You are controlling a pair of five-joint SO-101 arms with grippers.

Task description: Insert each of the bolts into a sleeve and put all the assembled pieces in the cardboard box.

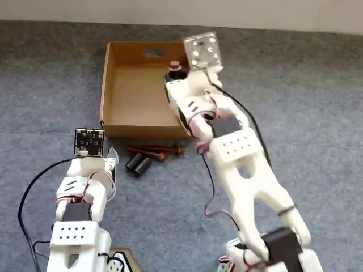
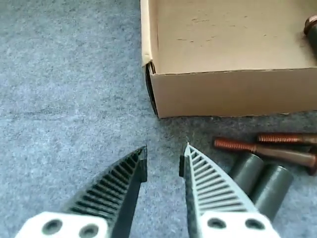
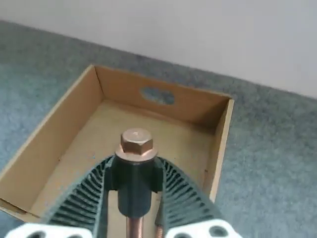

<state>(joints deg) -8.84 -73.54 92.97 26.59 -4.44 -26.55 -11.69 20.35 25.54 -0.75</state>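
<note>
Right wrist view first: right claw (image 3: pixel 134 171) clamped tight on a dark sleeve (image 3: pixel 133 186) with a copper bolt (image 3: pixel 135 144) through it, held upright above the floor of the cardboard box (image 3: pixel 54 134). By the look of it, one piece assembled but not yet let go. Left claw (image 2: pixel 166 153) parted a little, gripping nothing, low over the carpet (image 2: pixel 59 74) just outside a box corner. Beside it, two loose bolts (image 2: pixel 265 151) and two bare sleeves (image 2: pixel 245 171) along the box's near wall. Likely left: two pairings, three drop-offs.
</note>
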